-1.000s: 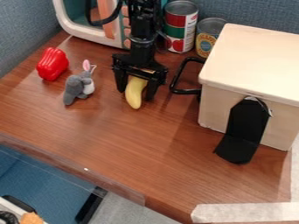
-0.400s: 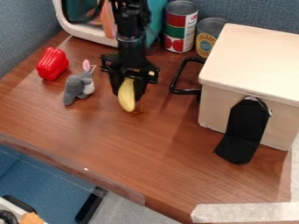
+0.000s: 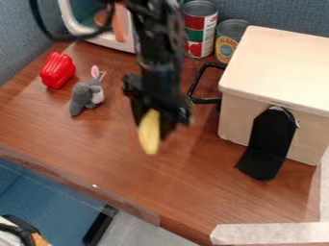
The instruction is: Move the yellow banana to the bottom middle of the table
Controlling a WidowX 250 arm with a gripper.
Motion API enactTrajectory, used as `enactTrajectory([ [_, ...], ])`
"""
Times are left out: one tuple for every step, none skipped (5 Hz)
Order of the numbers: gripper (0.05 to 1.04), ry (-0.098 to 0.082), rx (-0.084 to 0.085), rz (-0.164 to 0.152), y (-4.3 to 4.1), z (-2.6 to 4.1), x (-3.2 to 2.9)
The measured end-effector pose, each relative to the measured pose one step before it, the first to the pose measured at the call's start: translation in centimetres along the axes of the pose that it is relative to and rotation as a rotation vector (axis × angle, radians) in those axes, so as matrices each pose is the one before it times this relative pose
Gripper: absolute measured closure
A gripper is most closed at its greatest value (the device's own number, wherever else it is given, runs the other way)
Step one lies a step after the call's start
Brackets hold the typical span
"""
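Jaws: closed on yellow banana (image 3: 149, 133); best carried steadily toward six o'clock of counter (image 3: 186, 182), lowered fully before release.

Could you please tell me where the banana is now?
In the camera view, the banana is in the hand, right of the gray toy and left of the box.

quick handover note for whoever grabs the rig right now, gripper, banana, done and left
Gripper: fingers closed on the banana.
Banana: hanging tip down from the gripper, over the middle of the table, left of the wooden box.
Done: banana grasped.
Left: bring it nearer the table's bottom edge, around the middle, set it down, let go, back off.
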State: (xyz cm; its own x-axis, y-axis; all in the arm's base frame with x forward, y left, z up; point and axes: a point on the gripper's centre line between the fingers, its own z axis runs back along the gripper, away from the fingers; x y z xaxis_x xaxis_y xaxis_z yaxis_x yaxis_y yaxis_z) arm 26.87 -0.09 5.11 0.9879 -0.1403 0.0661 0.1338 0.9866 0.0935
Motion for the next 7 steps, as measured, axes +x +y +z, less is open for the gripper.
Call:
enactTrajectory([
  [0.527,-0.0023,0.0555,-0.0676,-2.469,-1.401,-1.599],
  [0.527,0.0255,0.0470,-0.0184,-1.034,-1.477,0.028],
  [0.445,0.0319,0.0114,-0.0087,-0.175,-1.123,1.300],
  [0.180,0.0180,-0.0126,0.0151,0.304,0.037,-0.438],
  [0.073,-0.0097,-0.0700,0.0522,1.740,2.420,-0.839],
  [0.077,-0.0292,-0.0698,0.0243,1.899,3.329,-0.441],
  [0.083,0.0219,-0.0201,-0.0392,1.078,1.306,0.026],
])
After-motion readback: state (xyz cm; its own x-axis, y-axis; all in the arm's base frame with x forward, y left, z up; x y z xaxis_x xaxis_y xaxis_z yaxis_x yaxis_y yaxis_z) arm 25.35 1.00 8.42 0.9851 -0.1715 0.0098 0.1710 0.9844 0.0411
